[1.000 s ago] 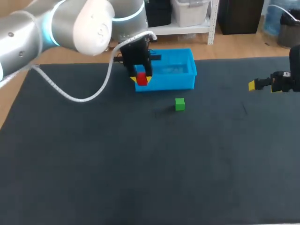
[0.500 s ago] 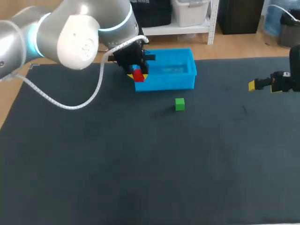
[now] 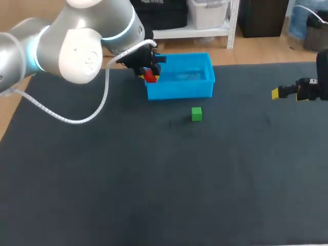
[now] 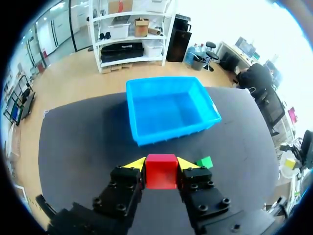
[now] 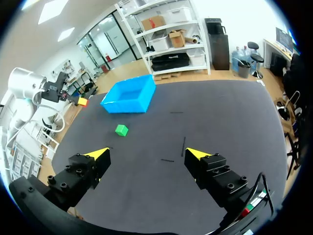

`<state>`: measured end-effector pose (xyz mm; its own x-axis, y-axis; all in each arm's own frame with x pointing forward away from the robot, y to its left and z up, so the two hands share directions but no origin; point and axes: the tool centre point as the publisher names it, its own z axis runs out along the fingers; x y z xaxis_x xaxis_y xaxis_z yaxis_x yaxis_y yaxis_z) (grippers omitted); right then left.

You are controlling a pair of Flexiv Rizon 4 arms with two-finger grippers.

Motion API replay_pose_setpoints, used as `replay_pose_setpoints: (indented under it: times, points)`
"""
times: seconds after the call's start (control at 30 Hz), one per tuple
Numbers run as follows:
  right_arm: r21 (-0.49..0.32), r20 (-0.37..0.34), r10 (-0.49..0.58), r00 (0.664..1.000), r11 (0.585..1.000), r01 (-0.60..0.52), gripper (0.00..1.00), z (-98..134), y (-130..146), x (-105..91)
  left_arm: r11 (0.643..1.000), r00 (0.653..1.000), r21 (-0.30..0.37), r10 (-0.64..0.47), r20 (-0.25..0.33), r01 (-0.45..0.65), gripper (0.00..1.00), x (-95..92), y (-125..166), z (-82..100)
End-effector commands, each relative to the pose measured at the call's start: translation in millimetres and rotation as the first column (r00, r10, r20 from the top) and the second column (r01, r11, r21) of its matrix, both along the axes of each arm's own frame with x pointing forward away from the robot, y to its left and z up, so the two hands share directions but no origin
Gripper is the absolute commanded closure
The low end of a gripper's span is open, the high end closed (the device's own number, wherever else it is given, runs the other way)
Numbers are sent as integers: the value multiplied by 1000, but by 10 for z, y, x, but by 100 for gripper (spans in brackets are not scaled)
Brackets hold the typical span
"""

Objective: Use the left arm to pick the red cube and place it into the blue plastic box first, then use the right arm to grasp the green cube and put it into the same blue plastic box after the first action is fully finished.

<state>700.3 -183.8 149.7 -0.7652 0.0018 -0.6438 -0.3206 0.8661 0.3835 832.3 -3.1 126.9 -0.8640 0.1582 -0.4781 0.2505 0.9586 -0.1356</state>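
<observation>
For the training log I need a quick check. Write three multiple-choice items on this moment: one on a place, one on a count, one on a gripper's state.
1. Where is the small green cube?
A) in the blue plastic box
B) on the dark table, outside the box
C) in the right gripper

2. How many cubes lie in the box?
A) none
B) one
C) two

3. How is the left gripper?
A) open
B) shut on the green cube
C) shut on the red cube

Answers:
1 B: it sits on the table apart from the box.
2 A: the left wrist view shows the box empty.
3 C: both fingers press the red cube's sides.
</observation>
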Motion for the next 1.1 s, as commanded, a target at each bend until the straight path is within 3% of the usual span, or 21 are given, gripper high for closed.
replay_pose_setpoints:
  times: [0.03,0.7,1.1]
  points:
    - [-1,0,1,1000,1000,-1,0,0,-5,0,1000,1000,2,-7,-3,7,100,210,-59,-30]
    - [-1,0,1,1000,1000,-1,0,0,-5,0,999,998,-13,-43,35,43,100,832,-203,-160]
    - [-1,0,1,1000,1000,-1,0,0,-5,0,998,998,-8,-55,-20,55,100,1051,-271,-300]
